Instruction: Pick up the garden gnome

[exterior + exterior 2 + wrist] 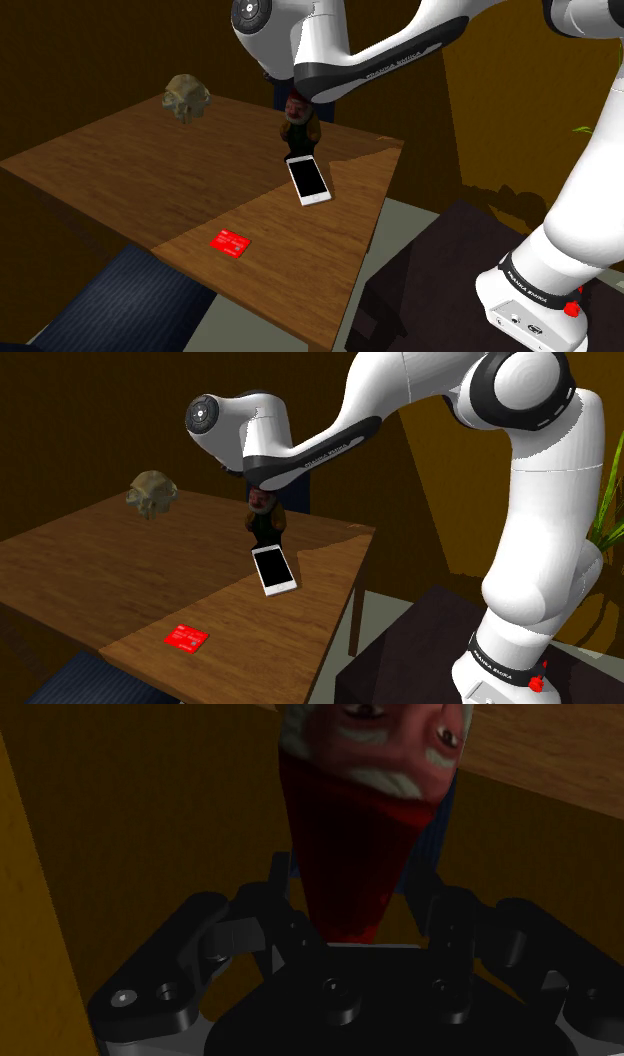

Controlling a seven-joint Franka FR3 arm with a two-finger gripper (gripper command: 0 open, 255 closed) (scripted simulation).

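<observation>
In the shoulder view we find the garden gnome (301, 128) standing upright by the tabletop's (150, 170) far edge, nearer the corner at the shoulder view's right than the far corner. A white-framed phone (309, 180) lies just in front of its feet, a red card (231, 243) lies well apart toward the near edge, and a lumpy tan figure (186, 97) sits by the far corner. The arm (400, 45) bends down directly over the gnome's head. In the second exterior view the gnome (264, 517) again stands straight, its long axis vertical, with the arm's last link crossing just above it and the phone on its near side. In the wrist view we look across that axis. The red hat (345, 834) rises as a cone toward the palm, tip nearly at it, with the face beyond. The 2 fingers (282, 899) stand apart, 1 on each side of the cone, so the jaws are parted and straddle the hat. 1 finger looks close to grazing it and a sliver of background shows beside the other, so we judge nothing is clamped yet. The gnome thus lies straight ahead between the jaws, in line with their approach. Because the cone narrows toward them, we judge that closing here risks sliding off the taper, and a lower hold nearer the head would seat better.
</observation>
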